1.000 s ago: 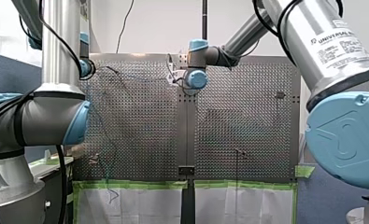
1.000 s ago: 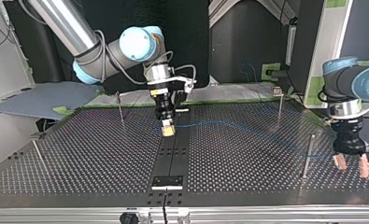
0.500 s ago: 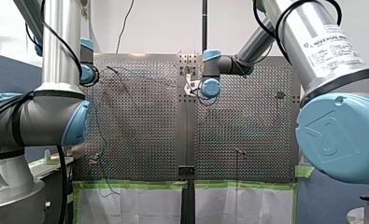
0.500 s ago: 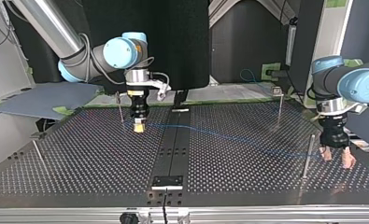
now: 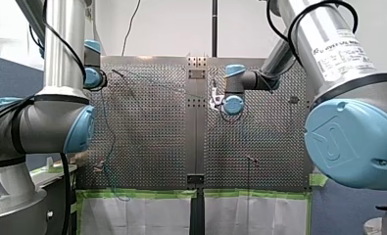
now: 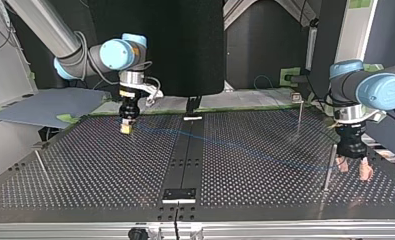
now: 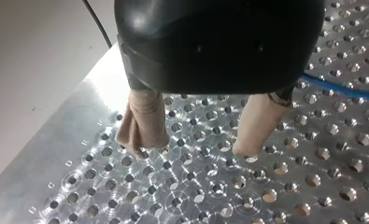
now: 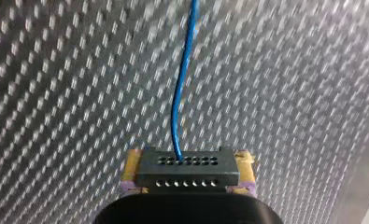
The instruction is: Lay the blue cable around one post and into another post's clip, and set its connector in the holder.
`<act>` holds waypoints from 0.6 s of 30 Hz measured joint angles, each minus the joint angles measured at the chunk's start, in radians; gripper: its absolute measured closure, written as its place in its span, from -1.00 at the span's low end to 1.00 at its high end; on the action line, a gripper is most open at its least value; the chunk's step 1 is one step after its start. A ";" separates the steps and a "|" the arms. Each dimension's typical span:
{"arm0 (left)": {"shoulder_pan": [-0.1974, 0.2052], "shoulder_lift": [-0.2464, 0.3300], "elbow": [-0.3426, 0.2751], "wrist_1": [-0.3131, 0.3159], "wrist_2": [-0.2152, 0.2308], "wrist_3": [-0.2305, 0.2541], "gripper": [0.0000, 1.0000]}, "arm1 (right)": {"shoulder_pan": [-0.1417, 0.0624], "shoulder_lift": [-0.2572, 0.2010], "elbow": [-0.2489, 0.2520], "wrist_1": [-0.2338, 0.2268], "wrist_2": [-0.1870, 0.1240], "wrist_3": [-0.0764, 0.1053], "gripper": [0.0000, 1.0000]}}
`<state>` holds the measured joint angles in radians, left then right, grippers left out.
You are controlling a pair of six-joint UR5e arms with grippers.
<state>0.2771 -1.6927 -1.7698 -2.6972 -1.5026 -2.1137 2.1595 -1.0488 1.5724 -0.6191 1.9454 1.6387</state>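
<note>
My right gripper (image 6: 126, 128) hung low over the far part of the perforated table (image 6: 85, 170), at the top view's left. Its yellow pads (image 8: 131, 162) were clamped on the black connector (image 8: 188, 168) (two rows of small holes showed on the connector's face in the right wrist view). The blue cable (image 8: 182, 93) came out of the connector's middle and ran straight ahead of that gripper over the table's holes. In the top view it crossed the dark centre strip (image 6: 185, 160) and stretched on just above the surface toward the view's right. There it reached a plain post (image 6: 329, 167) standing upright just beside my left gripper (image 6: 354, 167); whether it touched that post could not be told. My left gripper stood close above the table near its edge, its two beige-padded fingers (image 7: 142, 121) spread apart over bare holes. In the left wrist view the cable passed beside one finger, outside the gap between them. A second post with a small square head (image 6: 299, 117) stood farther back at the top view's right, with the cable lying on the near side of it and apart from it. A third post (image 6: 41, 167) leaned at the view's left, well apart from the cable. A small black plate (image 6: 180, 195) sat on the centre strip by the near edge.
</note>
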 joint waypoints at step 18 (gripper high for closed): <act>-0.006 0.000 0.000 -0.003 0.003 -0.012 -1.00 | -0.058 0.136 0.167 -0.167 0.142 0.069 1.00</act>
<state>0.2706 -1.6925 -1.7697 -2.7000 -1.4995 -2.1260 2.1011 -0.9129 1.7397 -0.7865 2.0872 1.7082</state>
